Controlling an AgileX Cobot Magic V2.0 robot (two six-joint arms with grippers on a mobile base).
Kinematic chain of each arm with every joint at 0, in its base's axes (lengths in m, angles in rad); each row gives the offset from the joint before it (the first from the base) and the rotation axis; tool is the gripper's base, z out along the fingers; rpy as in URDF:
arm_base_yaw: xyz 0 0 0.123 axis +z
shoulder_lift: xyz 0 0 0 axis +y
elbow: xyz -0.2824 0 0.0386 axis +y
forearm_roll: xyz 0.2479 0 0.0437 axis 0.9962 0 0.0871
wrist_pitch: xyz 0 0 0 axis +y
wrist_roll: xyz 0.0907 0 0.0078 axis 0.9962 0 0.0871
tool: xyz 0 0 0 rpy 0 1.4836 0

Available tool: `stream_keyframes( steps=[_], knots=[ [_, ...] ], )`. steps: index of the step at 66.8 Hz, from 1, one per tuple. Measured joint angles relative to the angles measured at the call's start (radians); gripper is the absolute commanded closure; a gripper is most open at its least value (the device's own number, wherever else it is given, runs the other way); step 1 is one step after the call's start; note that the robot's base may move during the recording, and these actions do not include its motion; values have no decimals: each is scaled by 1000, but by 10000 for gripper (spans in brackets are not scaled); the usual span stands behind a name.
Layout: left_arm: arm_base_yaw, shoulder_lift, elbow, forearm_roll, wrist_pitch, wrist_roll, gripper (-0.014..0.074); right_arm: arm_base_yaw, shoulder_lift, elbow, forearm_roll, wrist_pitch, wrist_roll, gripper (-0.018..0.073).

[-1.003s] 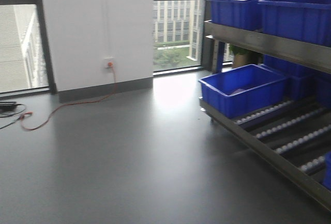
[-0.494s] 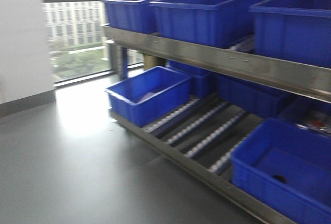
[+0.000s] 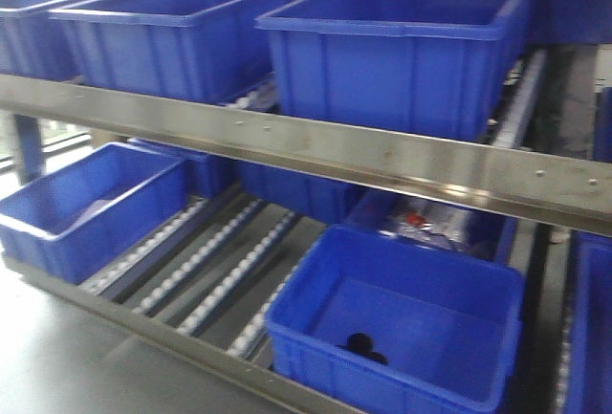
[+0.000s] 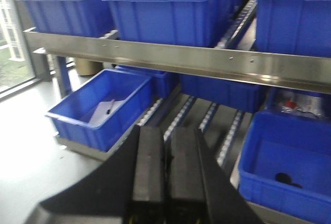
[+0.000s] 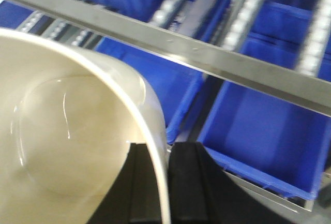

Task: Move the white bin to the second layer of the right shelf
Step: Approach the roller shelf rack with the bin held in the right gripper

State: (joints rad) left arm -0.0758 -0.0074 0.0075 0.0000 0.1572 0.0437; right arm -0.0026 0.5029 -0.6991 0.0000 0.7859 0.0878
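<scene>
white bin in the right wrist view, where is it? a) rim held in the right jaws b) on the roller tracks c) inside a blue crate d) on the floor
a: the rim of the white bin runs between the jaws of the right gripper.

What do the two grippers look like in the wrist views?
Both are matte black. The left gripper has two flat, rectangular fingers rising from a wider, flared black base. The right gripper shows the same blocky black fingers. No cables or markings are visible.
</scene>
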Motion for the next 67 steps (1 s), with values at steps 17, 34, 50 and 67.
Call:
stream_keyframes(
  steps=[17,34,50,67],
  knots=[
    [0,0,0,0,0,0,512,0,0,0,0,0,0,503],
    [0,0,0,0,0,0,512,0,0,0,0,0,0,503],
    [0,0,0,0,0,0,512,0,0,0,0,0,0,503],
    [0,0,0,0,0,0,512,0,0,0,0,0,0,503]
  ],
)
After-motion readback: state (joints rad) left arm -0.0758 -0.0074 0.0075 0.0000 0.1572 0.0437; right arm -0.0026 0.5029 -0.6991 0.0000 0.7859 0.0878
